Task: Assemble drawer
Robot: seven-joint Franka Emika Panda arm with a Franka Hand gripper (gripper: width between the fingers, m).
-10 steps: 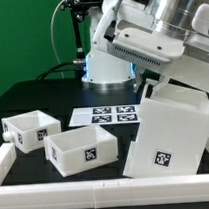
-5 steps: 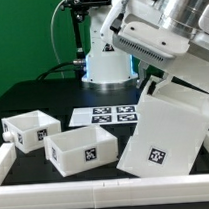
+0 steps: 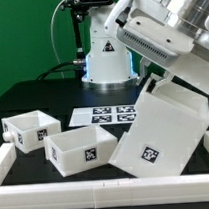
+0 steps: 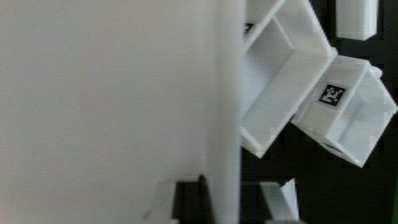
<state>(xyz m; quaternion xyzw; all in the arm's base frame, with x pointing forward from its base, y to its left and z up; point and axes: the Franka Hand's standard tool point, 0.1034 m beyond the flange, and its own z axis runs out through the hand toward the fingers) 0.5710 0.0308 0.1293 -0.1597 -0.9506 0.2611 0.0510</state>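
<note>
My gripper (image 3: 150, 82) is shut on the top wall of the large white drawer case (image 3: 164, 124), which is tilted, its lower tagged face near the table at the exterior view's right. In the wrist view the case wall (image 4: 107, 100) fills most of the picture, and a thin edge of it sits between my gripper (image 4: 231, 200) fingers. Two small white open drawer boxes stand at the exterior view's left: one further back (image 3: 29, 129) and one nearer the case (image 3: 80, 149). They also show in the wrist view (image 4: 294, 90).
The marker board (image 3: 105, 115) lies flat behind the small boxes. A white rail (image 3: 98, 188) runs along the table's front edge. The arm's base (image 3: 105, 62) stands at the back.
The drawer case has tilted further, its lower edge swinging toward the exterior view's left, closer to the nearer small box. My arm has shifted up.
</note>
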